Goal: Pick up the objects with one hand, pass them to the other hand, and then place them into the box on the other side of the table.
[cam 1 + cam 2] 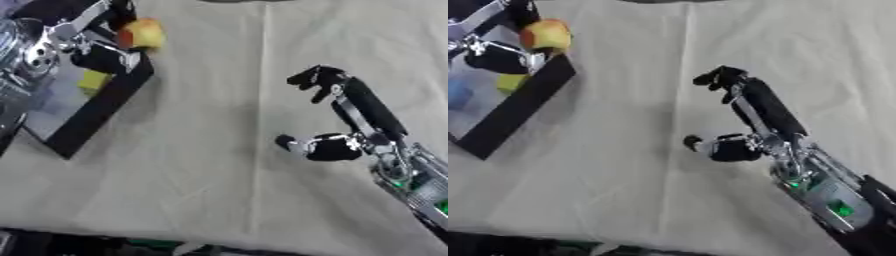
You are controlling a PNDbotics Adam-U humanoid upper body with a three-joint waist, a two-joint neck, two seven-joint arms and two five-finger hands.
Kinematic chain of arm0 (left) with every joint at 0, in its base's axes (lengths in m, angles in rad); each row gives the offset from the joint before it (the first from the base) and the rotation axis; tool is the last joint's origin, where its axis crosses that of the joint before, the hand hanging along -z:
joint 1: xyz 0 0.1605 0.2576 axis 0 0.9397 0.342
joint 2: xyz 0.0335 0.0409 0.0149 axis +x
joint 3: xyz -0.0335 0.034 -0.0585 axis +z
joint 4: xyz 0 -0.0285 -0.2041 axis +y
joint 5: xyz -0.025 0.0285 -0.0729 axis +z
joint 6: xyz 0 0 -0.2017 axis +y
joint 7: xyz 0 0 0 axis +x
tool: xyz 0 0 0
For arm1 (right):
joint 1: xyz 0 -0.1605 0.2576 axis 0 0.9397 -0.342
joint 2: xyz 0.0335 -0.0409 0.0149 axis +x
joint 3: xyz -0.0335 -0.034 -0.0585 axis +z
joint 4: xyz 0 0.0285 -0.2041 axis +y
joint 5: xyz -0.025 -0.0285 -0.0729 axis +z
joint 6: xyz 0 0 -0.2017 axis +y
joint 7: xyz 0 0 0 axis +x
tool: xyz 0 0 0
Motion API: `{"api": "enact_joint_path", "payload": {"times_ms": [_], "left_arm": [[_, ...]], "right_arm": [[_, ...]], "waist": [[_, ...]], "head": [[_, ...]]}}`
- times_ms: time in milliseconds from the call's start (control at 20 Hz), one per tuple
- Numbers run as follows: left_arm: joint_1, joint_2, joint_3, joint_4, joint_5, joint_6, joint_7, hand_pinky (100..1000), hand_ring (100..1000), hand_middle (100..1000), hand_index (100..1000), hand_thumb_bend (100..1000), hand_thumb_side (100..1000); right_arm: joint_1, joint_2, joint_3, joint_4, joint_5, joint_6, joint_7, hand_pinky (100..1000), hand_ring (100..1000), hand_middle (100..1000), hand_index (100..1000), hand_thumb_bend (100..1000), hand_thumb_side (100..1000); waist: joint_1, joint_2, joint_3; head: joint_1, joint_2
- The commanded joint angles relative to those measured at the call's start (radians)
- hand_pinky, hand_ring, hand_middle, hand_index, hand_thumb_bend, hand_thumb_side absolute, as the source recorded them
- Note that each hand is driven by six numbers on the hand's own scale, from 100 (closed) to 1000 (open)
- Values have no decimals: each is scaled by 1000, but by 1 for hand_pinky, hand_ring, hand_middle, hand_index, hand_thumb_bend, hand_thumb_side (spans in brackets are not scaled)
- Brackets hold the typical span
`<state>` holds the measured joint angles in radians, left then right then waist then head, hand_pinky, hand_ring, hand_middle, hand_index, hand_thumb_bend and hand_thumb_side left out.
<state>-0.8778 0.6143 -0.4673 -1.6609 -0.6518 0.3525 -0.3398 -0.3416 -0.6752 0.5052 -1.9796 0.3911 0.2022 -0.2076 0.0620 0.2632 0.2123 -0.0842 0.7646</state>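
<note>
Right hand (350, 120) hovers open and empty above the cloth (227, 175), while left hand (101, 47) — curled round an apple (142, 34) at the box (101, 107) rim — should clear that rim before letting go.

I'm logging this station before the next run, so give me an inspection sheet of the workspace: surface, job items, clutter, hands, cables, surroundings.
Surface: table under a creased beige cloth.
Job's things: black-walled box at far left; yellow-red fruit, apple-like, over its far rim; yellow block and blue object inside.
Clutter: nothing seen.
Hands: left hand at the box, curled round the fruit; right hand over bare cloth, fingers relaxed, holding nothing.
Cables: nothing seen.
Surroundings: dark strip along the near edge.
</note>
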Motion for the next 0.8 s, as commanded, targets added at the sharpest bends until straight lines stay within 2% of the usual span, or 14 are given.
{"api": "enact_joint_path", "payload": {"times_ms": [50, 300, 800], "left_arm": [[-5, 50, 29, 5, 2, 2, 16, 671, 538, 411, 432, 198, 100], [16, 70, 53, 37, -4, 8, 46, 672, 537, 409, 430, 197, 100], [60, 122, 88, 67, -3, 20, 88, 669, 538, 410, 429, 221, 100]], "right_arm": [[-5, -25, -13, -20, 1, -7, -1, 575, 726, 706, 778, 643, 111], [-4, -22, -13, -20, 2, -8, -3, 573, 726, 705, 777, 640, 113], [-2, -19, -13, -20, 6, -14, -8, 573, 726, 704, 776, 643, 113]], "waist": [[-1, -27, -1], [-3, -24, -1], [-9, -19, -2]], "head": [[9, 4], [22, -1], [83, -22]]}}
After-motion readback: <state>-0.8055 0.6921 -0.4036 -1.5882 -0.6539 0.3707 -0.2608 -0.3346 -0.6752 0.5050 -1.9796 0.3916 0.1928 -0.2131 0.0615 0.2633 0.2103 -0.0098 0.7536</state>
